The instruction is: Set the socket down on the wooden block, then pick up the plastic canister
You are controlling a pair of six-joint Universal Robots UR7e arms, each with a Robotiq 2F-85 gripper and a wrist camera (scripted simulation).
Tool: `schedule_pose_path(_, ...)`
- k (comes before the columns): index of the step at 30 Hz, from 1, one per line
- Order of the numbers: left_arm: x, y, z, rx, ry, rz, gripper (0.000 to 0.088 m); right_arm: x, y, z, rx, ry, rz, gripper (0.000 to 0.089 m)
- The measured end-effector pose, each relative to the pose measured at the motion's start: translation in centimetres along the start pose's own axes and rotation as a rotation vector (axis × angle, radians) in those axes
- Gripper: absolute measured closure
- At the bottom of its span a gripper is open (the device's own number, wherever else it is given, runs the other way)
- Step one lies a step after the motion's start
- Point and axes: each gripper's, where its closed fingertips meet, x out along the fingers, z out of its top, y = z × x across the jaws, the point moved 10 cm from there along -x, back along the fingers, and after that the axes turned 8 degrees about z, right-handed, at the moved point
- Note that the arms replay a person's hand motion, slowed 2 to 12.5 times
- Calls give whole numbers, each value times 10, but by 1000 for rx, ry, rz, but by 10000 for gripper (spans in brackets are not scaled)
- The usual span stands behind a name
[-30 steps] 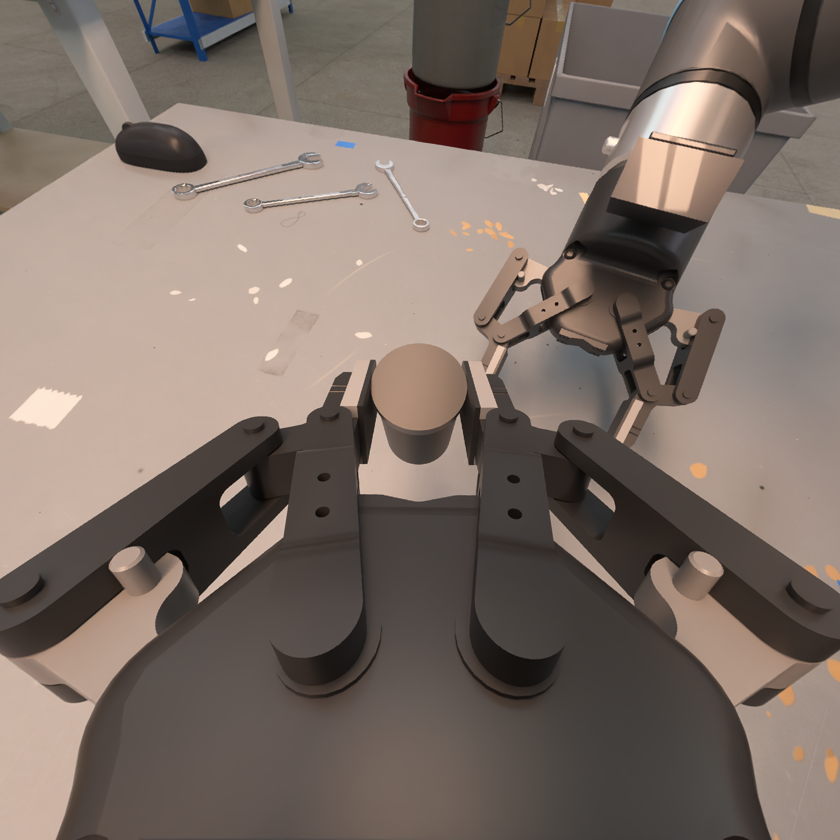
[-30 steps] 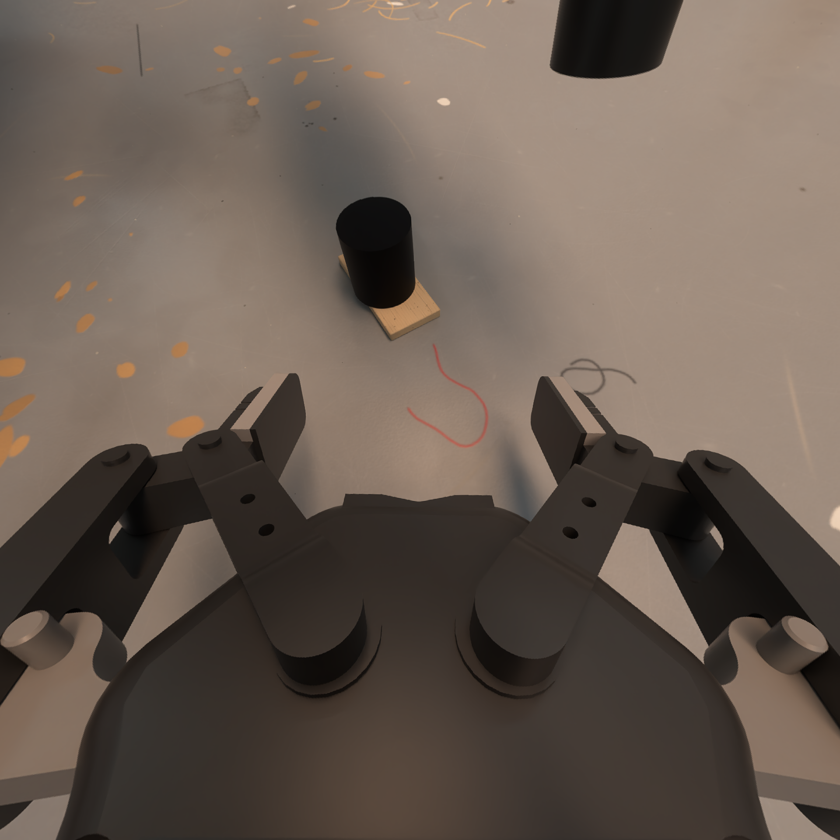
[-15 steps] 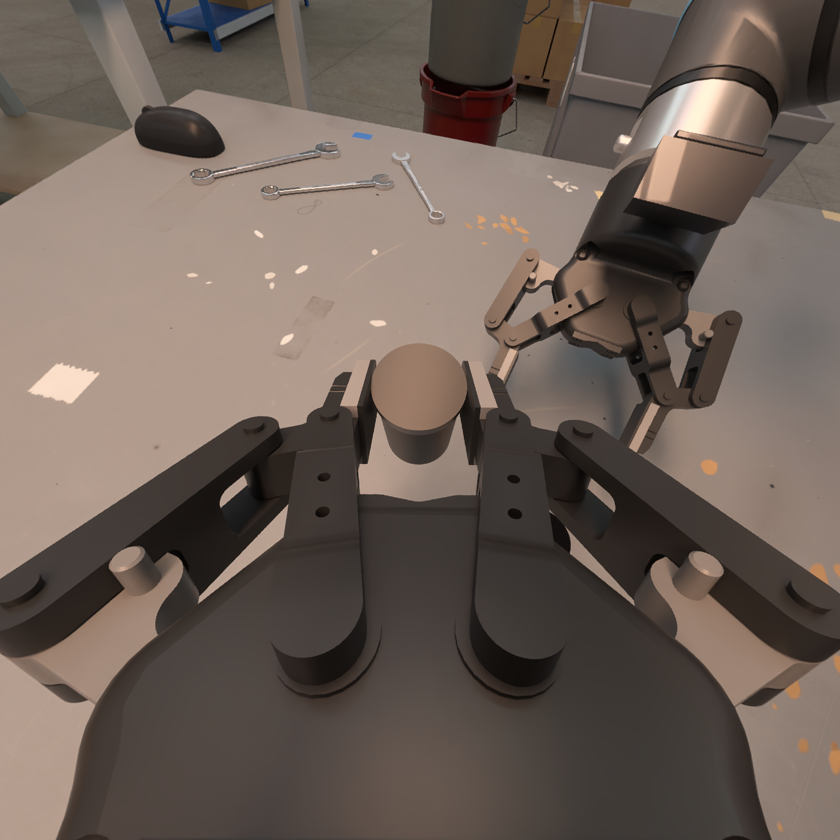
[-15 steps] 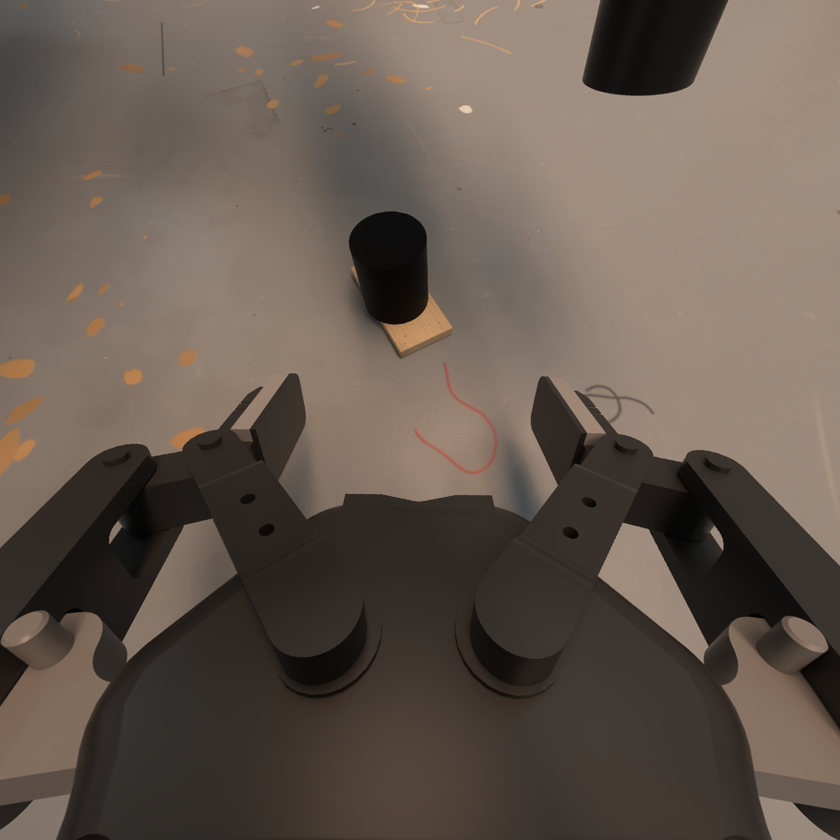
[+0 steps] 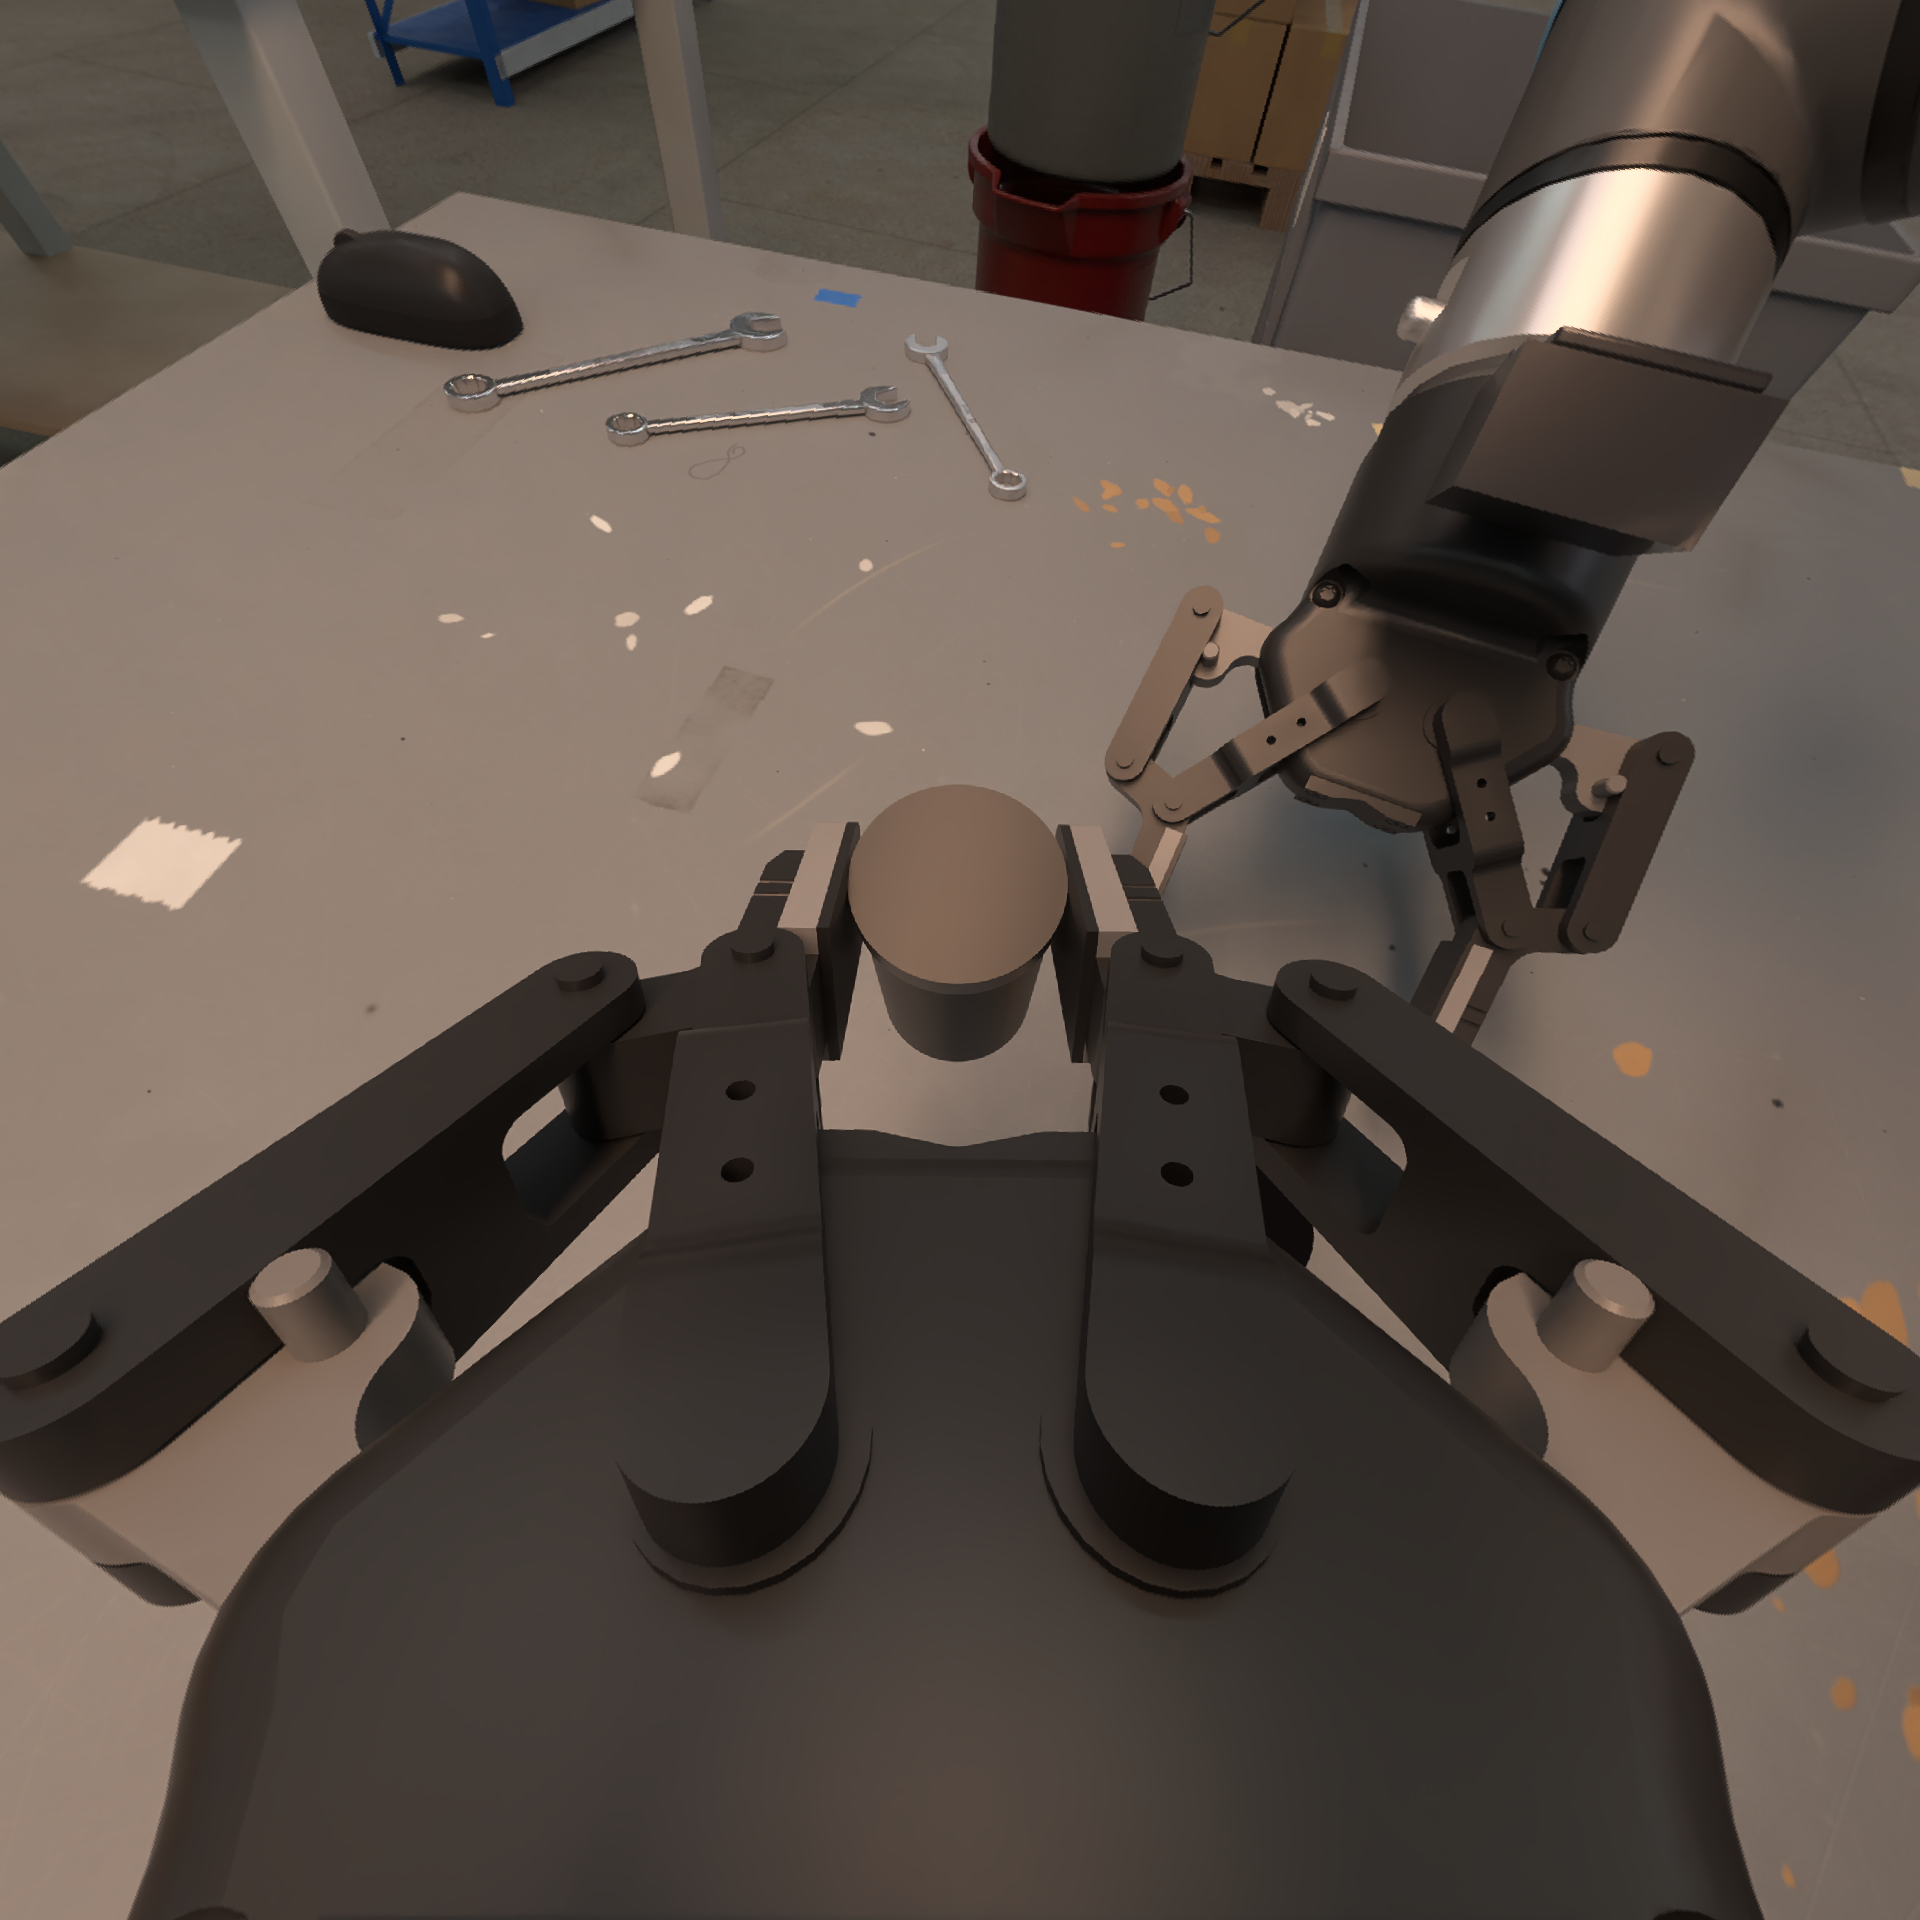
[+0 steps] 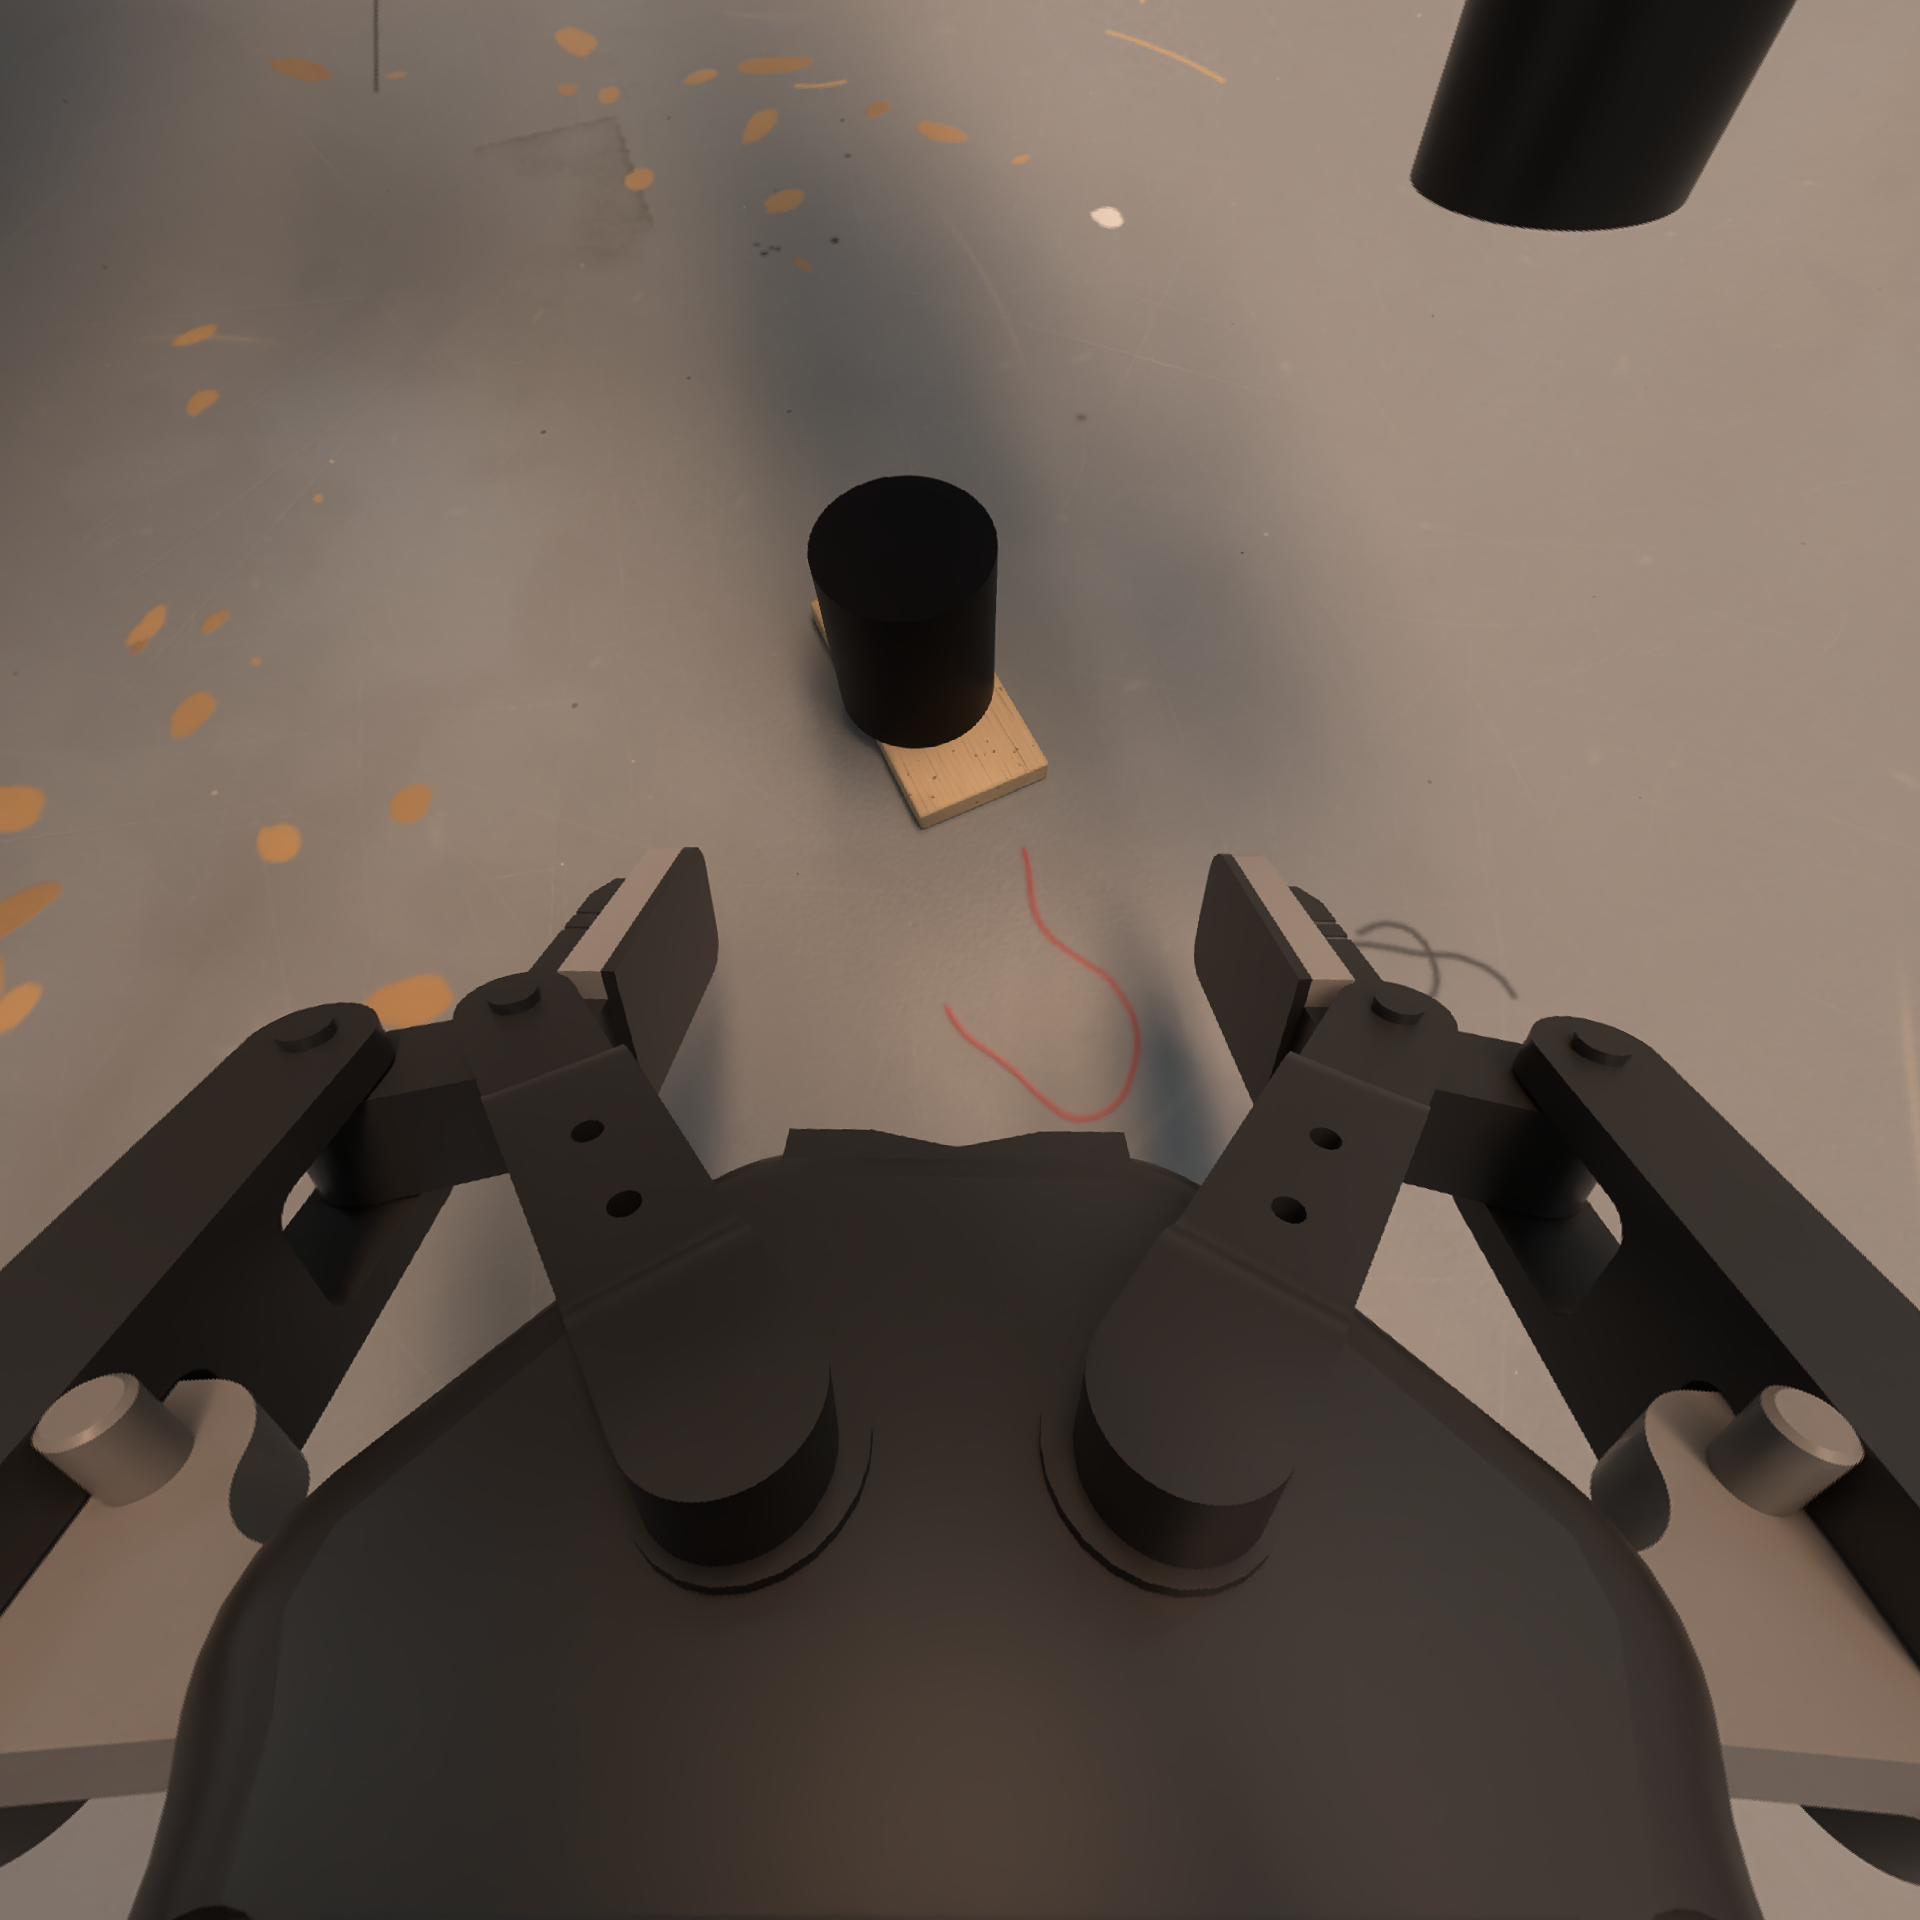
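My left gripper (image 5: 958, 894) is shut on the plastic canister (image 5: 956, 883), a grey-brown cylinder held clear above the table. The canister also shows dark in the top right of the right wrist view (image 6: 1569, 114). The black socket (image 6: 904, 613) stands upright on the small wooden block (image 6: 977, 774), ahead of my right gripper (image 6: 956, 920). That gripper is open, empty and apart from the socket. In the left wrist view the right gripper (image 5: 1309, 925) hangs open over the table, to the right of the canister.
Three wrenches (image 5: 758, 416) and a black rounded object (image 5: 416, 291) lie at the far left of the table. A red bucket (image 5: 1070, 239) stands beyond the far edge. A red string (image 6: 1081, 997) lies on the table just short of the block.
The left gripper keeps its hold on the canister, which has shifted right in the right wrist view. The socket and block have slid lower and right there. The right arm has shifted right in the left wrist view.
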Motion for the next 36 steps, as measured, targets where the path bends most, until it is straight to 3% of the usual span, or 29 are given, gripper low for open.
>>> schedule_pose_path(14, -1, 1, -1, -4, -2, -2, 553, 5, -3, 1, 12, 26, 13, 57)
schedule_pose_path(25, -1, 0, 0, -1, -4, -2, 553, -3, -3, 2, -2, -32, -113, 39)
schedule_pose_path(36, -2, 0, 1, -8, -13, -9, 553, -13, -1, 6, -5, -83, -143, 39)
